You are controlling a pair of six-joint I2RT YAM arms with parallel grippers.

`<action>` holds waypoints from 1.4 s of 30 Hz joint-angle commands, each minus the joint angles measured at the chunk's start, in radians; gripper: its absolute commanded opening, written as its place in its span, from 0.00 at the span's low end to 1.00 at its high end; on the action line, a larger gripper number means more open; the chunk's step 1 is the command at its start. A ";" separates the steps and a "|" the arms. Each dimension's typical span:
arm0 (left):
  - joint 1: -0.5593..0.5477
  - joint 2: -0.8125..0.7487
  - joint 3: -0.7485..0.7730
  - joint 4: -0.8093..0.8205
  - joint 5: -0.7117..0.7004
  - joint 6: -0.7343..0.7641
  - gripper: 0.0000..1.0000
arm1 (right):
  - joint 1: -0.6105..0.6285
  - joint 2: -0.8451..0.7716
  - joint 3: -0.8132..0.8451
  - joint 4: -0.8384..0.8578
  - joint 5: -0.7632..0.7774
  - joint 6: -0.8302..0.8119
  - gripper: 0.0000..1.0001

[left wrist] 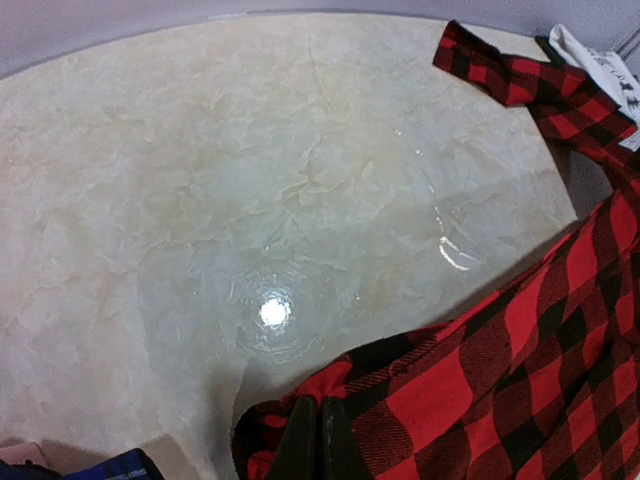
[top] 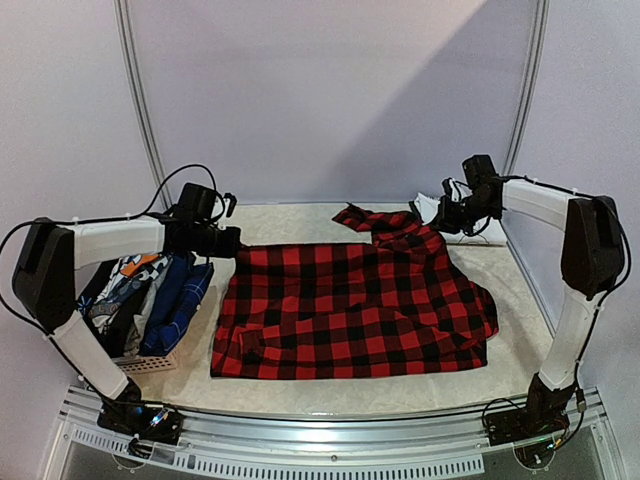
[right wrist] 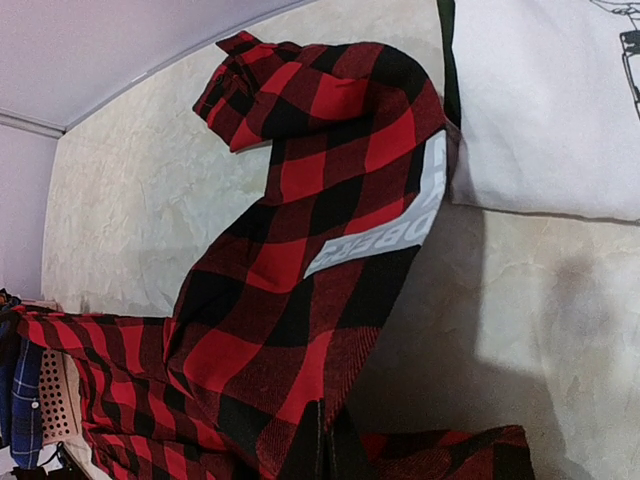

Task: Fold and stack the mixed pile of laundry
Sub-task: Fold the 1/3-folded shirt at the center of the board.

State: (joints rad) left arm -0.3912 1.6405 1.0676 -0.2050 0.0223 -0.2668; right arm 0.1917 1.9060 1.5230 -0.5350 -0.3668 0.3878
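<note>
Red-black plaid shirt (top: pixel 350 310): one, far edge held up by both grippers.
Left gripper (top: pixel 228 242): pinching shirt's far-left corner.
Right gripper (top: pixel 440 215): pinching shirt's far-right edge.
White T-shirt (right wrist: pixel 540 110): one, behind shirt.

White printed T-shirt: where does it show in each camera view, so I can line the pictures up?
Top external: white printed T-shirt at the table's far right, partly hidden behind the right gripper.
Left wrist: upper right corner, cut off by the edge.
Right wrist: fills the upper right corner.
Shared landmark: the red-black plaid shirt, whose sleeve lies beside the T-shirt in all three.
</note>
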 commanded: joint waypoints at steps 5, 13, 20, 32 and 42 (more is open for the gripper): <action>-0.075 -0.045 -0.020 -0.102 -0.075 -0.007 0.00 | 0.011 -0.152 -0.162 0.038 0.021 0.015 0.01; -0.116 -0.029 -0.065 -0.105 -0.124 -0.013 0.00 | 0.021 -0.253 -0.344 0.112 0.042 0.052 0.02; -0.130 -0.057 -0.114 -0.116 -0.192 -0.048 0.00 | 0.047 -0.303 -0.440 0.125 0.091 0.071 0.02; -0.164 -0.060 -0.242 -0.007 -0.166 -0.084 0.03 | 0.074 -0.314 -0.573 0.139 0.191 0.101 0.07; -0.198 -0.160 -0.317 0.017 -0.193 -0.100 0.17 | 0.077 -0.373 -0.672 0.158 0.172 0.128 0.26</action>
State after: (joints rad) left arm -0.5648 1.5444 0.7807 -0.2111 -0.1505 -0.3569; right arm 0.2626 1.5814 0.8783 -0.3893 -0.2096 0.4995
